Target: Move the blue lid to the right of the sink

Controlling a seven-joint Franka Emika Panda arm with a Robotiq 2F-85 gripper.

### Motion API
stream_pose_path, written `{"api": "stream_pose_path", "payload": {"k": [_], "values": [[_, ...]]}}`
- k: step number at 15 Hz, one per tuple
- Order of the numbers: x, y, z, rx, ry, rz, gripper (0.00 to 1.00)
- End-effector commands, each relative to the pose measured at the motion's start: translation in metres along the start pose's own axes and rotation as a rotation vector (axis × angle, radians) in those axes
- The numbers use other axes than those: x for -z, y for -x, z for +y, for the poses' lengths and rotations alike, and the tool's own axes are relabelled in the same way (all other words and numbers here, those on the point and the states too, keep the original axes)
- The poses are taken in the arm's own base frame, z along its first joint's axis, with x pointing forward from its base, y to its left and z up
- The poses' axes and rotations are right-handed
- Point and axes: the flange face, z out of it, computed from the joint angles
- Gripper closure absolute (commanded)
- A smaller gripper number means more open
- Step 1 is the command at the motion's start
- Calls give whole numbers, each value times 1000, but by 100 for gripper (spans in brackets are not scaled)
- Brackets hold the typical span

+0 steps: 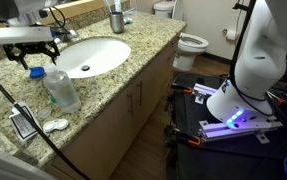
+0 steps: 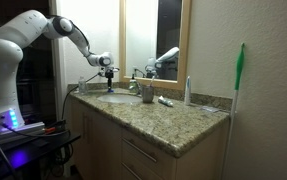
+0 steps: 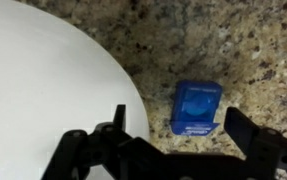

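The blue lid (image 3: pixel 196 107) lies flat on the speckled granite counter, just beside the rim of the white oval sink (image 3: pixel 43 90). In an exterior view the blue lid sits beside the sink (image 1: pixel 93 55), behind the clear bottle (image 1: pixel 61 90). My gripper (image 3: pixel 183 128) is open and empty. It hovers right above the lid, with one finger on each side of it and the lid slightly ahead of the fingertips. The gripper also shows in both exterior views (image 1: pixel 33 50) (image 2: pixel 110 72), over the counter at the sink's edge (image 2: pixel 123 98).
A chrome faucet (image 1: pixel 68 33) stands behind the basin, and a cup (image 1: pixel 116 18) stands at the back of the counter. Small items (image 1: pixel 23 122) (image 1: pixel 55 125) lie near the counter's front edge. A white toilet (image 1: pixel 191 42) stands beyond the counter. A green-handled brush (image 2: pixel 238 80) leans on the wall.
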Motion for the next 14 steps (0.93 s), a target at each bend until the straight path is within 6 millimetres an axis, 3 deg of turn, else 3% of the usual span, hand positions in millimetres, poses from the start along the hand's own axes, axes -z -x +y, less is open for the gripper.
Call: {"api": "stream_pose_path", "payload": {"k": [1,9,14], "values": [[4,-3,-1,-4,-4,7,0],[2,-13,-8,-32,-36,29,0],[7,-8,-5,-19,-22,17,0]]}}
